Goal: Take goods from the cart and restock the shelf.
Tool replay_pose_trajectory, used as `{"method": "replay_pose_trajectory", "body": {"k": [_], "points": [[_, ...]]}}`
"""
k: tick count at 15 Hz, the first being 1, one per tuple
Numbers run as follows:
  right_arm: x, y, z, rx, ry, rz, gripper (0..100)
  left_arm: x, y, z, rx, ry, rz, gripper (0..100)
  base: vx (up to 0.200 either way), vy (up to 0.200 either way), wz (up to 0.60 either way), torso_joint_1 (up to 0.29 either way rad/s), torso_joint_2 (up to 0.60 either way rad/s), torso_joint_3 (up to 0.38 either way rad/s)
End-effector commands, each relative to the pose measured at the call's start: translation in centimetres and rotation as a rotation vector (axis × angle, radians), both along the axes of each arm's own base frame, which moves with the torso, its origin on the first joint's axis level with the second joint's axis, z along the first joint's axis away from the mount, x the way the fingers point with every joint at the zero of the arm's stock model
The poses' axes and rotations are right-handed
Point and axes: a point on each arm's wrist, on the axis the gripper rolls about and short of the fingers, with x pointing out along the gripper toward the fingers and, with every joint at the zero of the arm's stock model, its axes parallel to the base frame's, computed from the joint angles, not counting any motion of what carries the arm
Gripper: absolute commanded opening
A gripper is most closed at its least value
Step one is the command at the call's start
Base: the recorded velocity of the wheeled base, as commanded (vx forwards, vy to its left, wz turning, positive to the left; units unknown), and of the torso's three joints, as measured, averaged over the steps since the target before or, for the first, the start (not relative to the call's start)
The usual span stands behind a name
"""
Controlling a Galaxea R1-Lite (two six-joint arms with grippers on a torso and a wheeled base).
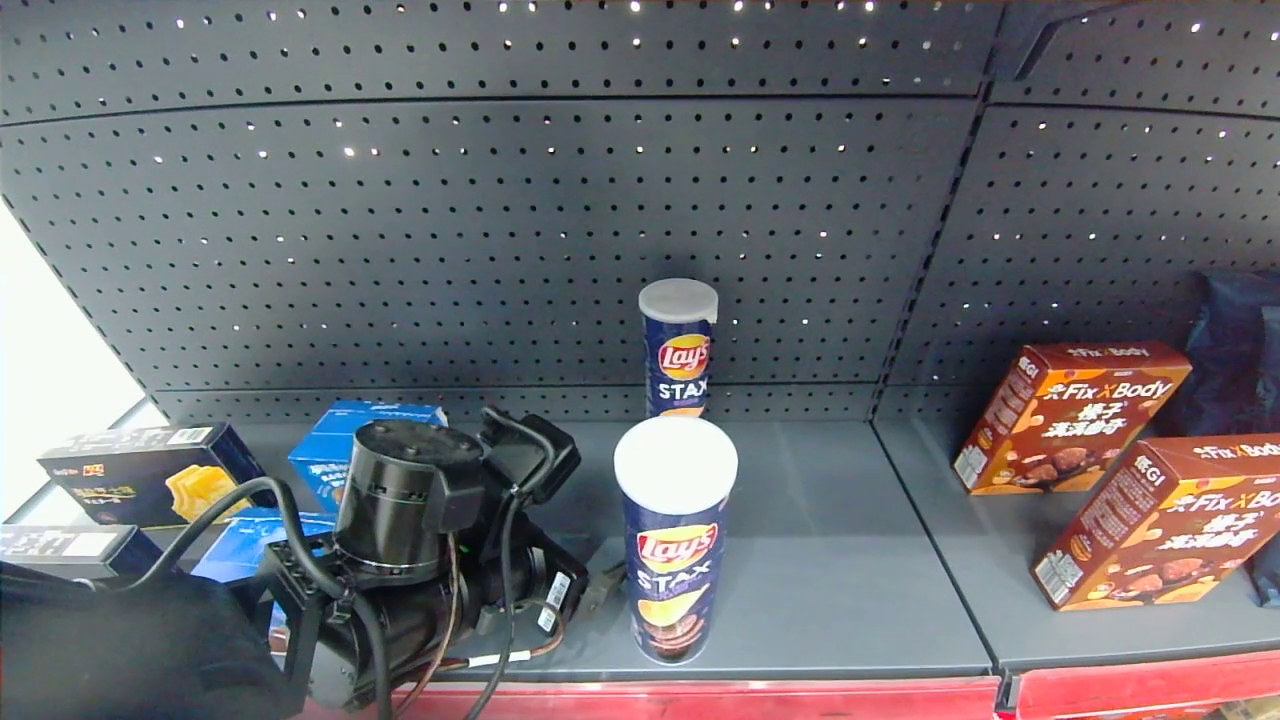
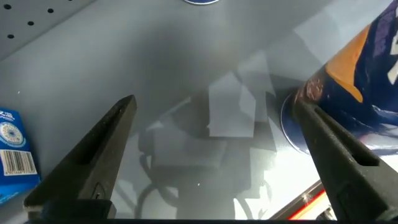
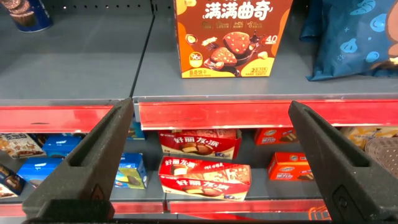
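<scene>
**Shelf.** The shelf (image 1: 850,560) is a grey deck with a perforated back panel. A red edge strip (image 1: 700,695) runs along the bottom of the head view.

**Goods at centre frame.** Two blue chip canisters stand upright, one behind the other and apart. The front canister (image 1: 675,540) is near the shelf lip. The rear canister (image 1: 678,348) stands close to the back panel. Both carry pale lids.

**Left arm.** The left arm (image 1: 420,540) lies low over the deck at lower left of the frame, just left of the front canister. The left gripper (image 2: 214,168) is spread wide, with bare shelf between its fingers and nothing held. One finger (image 2: 339,162) sits just beside the foot of the front canister. Contact cannot be confirmed. A blue box (image 2: 12,149) lies beyond the other finger.

**Other stock.**
- Left of frame: blue boxes (image 1: 365,440) and a dark box with yellow print (image 1: 150,475).
- Right of frame: two orange-brown boxes stand on the next bay, the nearer box (image 1: 1150,520) in front of the farther box (image 1: 1070,415).
- Right edge: a dark blue bag (image 1: 1235,350).

**Right arm.** The right gripper (image 3: 211,155) is also spread wide and holds nothing. It sits out in front of the red strip and faces an orange-brown box and the blue bag on the deck. Red boxes (image 3: 202,177) are stacked on the tier below.
</scene>
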Motion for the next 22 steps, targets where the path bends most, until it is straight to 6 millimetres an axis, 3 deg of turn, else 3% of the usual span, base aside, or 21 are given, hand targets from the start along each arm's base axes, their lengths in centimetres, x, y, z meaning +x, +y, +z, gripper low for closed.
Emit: {"method": "replay_pose_trajectory", "body": {"k": [1,10,15,22], "points": [[0.0,0.0,0.0,-0.001,0.001,0.000,100,0.1,-0.1,0.1,-0.002,-0.003,0.000,100,0.000,0.000,0.00,0.000,0.00,0.000],[0.0,0.0,0.0,-0.001,0.001,0.000,100,-0.2,0.7,-0.6,0.044,0.005,0.047,100,0.000,0.000,0.00,0.000,0.00,0.000],[0.0,0.0,0.0,0.001,0.001,0.000,100,-1.5,1.2,-1.2,0.083,0.018,0.021,100,0.000,0.000,0.00,0.000,0.00,0.000],[0.0,0.0,0.0,0.001,0.001,0.000,100,-1.6,0.3,-0.9,0.060,-0.012,-0.009,100,0.000,0.000,0.00,0.000,0.00,0.000]]}}
